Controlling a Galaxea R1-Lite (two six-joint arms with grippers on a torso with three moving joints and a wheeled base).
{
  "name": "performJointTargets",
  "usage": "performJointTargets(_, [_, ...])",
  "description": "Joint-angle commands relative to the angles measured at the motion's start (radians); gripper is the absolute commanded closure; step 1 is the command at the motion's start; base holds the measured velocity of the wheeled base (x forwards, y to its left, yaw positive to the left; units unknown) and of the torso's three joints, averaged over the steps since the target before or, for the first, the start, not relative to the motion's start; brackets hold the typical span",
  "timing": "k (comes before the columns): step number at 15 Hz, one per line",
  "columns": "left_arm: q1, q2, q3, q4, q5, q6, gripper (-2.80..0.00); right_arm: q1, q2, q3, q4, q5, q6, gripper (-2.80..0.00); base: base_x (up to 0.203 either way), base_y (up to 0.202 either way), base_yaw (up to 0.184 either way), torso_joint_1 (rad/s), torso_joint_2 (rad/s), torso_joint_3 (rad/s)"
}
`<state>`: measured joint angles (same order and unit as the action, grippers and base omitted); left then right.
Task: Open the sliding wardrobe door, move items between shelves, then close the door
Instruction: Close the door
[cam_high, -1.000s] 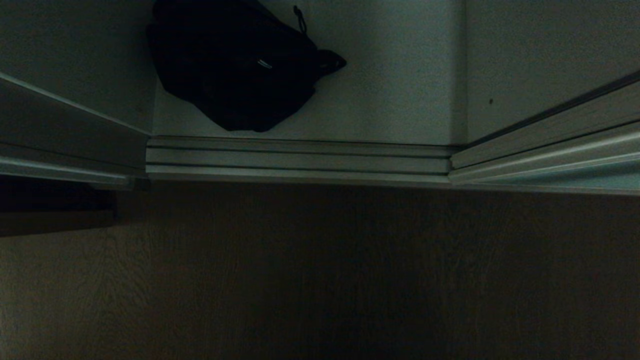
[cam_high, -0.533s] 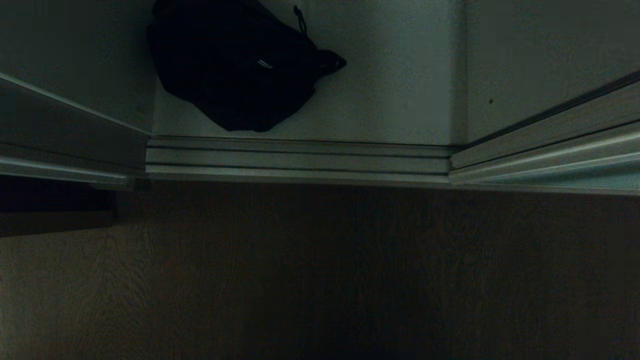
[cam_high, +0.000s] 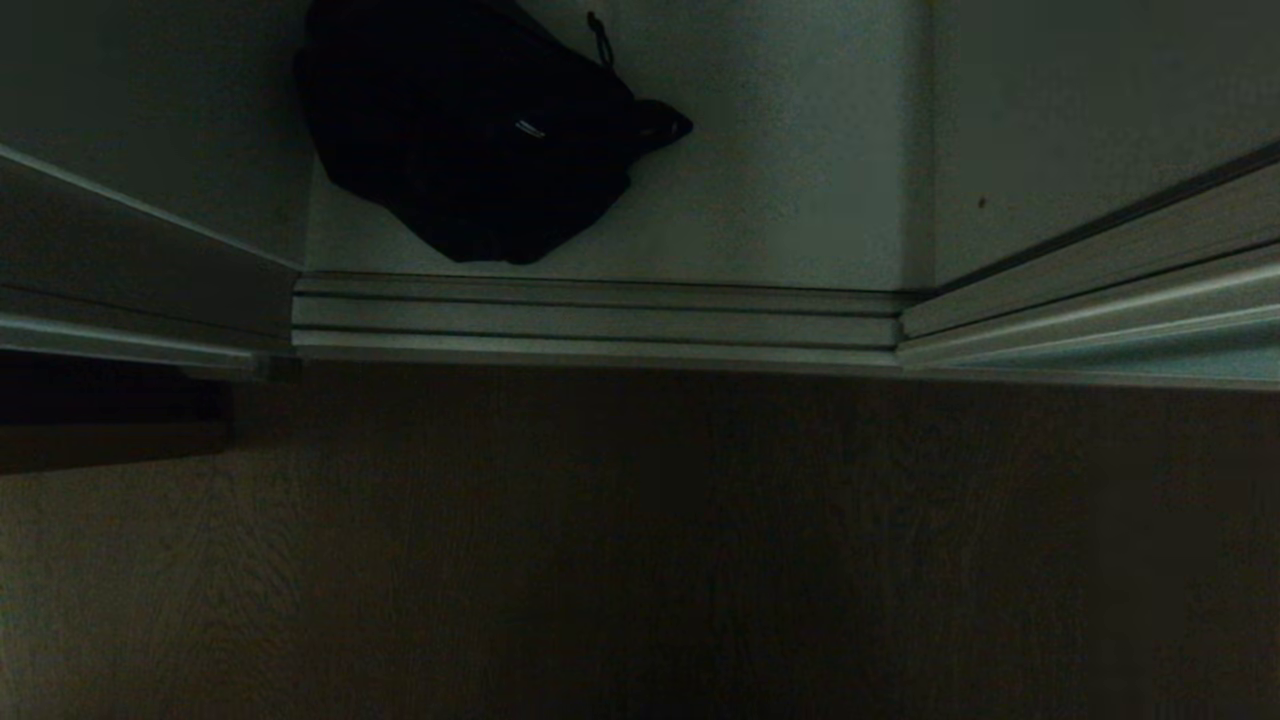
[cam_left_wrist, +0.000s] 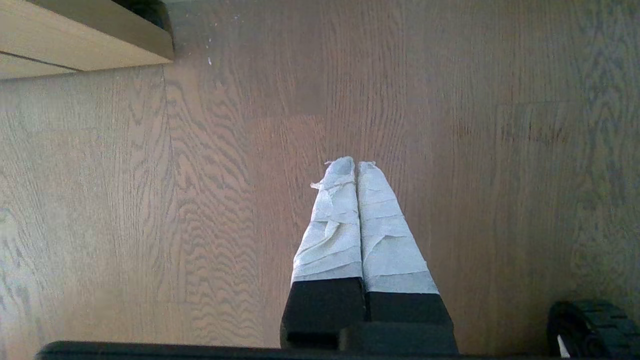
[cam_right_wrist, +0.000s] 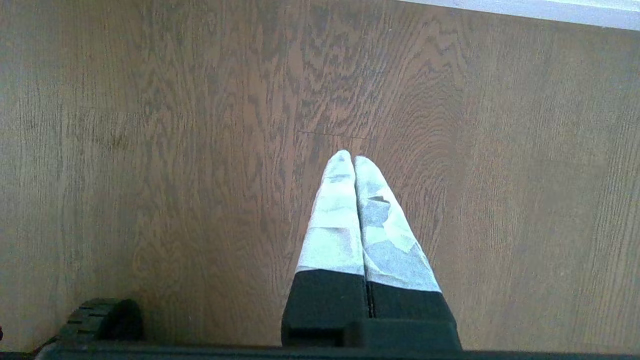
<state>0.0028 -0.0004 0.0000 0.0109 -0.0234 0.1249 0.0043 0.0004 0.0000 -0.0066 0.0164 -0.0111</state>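
In the head view the black shoulder bag (cam_high: 470, 130) lay at the upper left of the frame on the wardrobe's pale bottom shelf (cam_high: 780, 200), behind the silver door track (cam_high: 600, 322), with the sliding door (cam_high: 1100, 340) drawn to the right edge; the compartment looked open, so moving the bag and closing the door seemed still to come, and no arm appeared. In the left wrist view the left end effector (cam_left_wrist: 356, 165) pointed down over the wooden floor (cam_left_wrist: 150, 200), its taped fingers pressed together and holding nothing. The right wrist view showed the right end effector (cam_right_wrist: 348, 156) likewise pinched closed and empty above the floor.
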Motion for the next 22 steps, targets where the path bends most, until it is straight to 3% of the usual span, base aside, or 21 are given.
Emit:
performJointTargets(1, [0.0,0.003,0.0,0.0,0.0,0.001,0.0,0.0,-0.002,0.0,-0.001,0.0,-0.001,0.0,0.0,0.0,0.0,0.0,0.0,0.0])
performJointTargets(17, [0.0,0.003,0.0,0.0,0.0,0.0,0.0,0.0,-0.002,0.0,-0.001,0.0,0.0,0.0,0.0,0.0,0.0,0.0,0.0,0.0])
performJointTargets(22, [0.001,0.004,-0.002,-0.008,0.007,-0.11,0.0,0.0,-0.002,0.0,0.0,0.0,0.0,0.0,0.0,0.0,0.0,0.0,0.0,0.013])
